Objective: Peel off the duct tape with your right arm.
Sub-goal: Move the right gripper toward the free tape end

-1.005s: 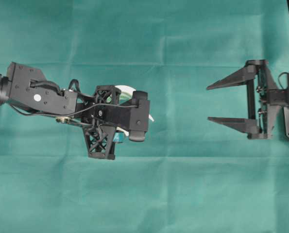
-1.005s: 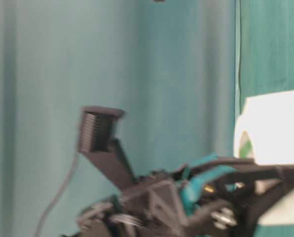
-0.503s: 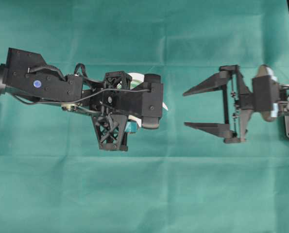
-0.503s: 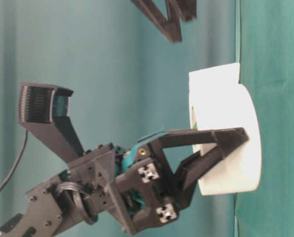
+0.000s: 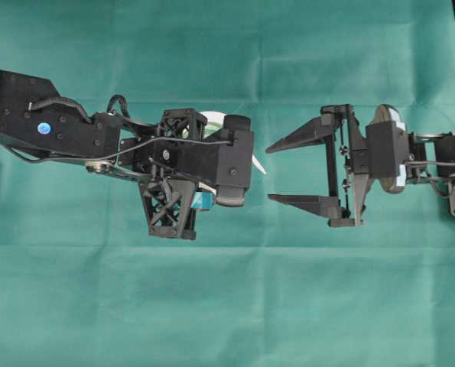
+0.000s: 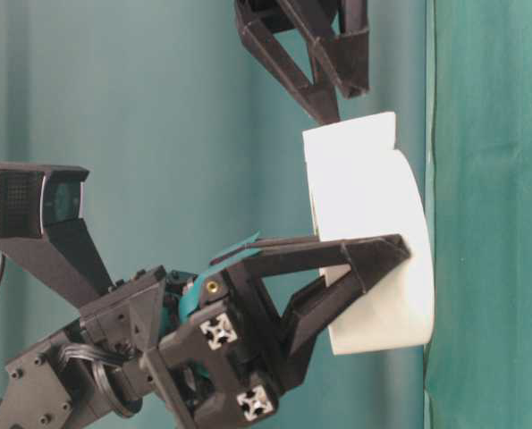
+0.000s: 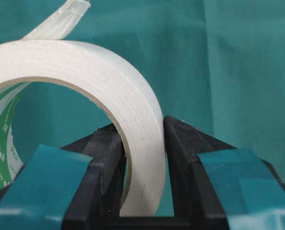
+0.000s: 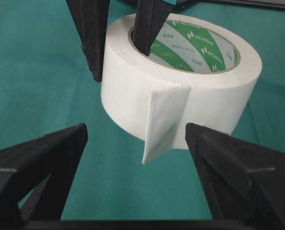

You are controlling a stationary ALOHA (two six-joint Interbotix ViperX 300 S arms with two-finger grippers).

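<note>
From overhead, the left gripper [image 5: 238,164] covers most of the duct tape [image 5: 212,122]; at its three o'clock the right gripper [image 5: 273,174] points in, jaws spread wide, empty. At table level, the roll [image 6: 373,241] sits lifted off the green cloth [image 6: 489,214]. The left wrist view shows jaws clamped on the roll's wall [image 7: 142,143]. The right wrist view shows the loose strip [image 8: 164,124] between the spread fingers [image 8: 41,158], untouched.

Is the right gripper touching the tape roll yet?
Apart. In the right wrist view the right gripper is open, a finger either side of the loose strip on the tape roll, with green cloth showing between.
</note>
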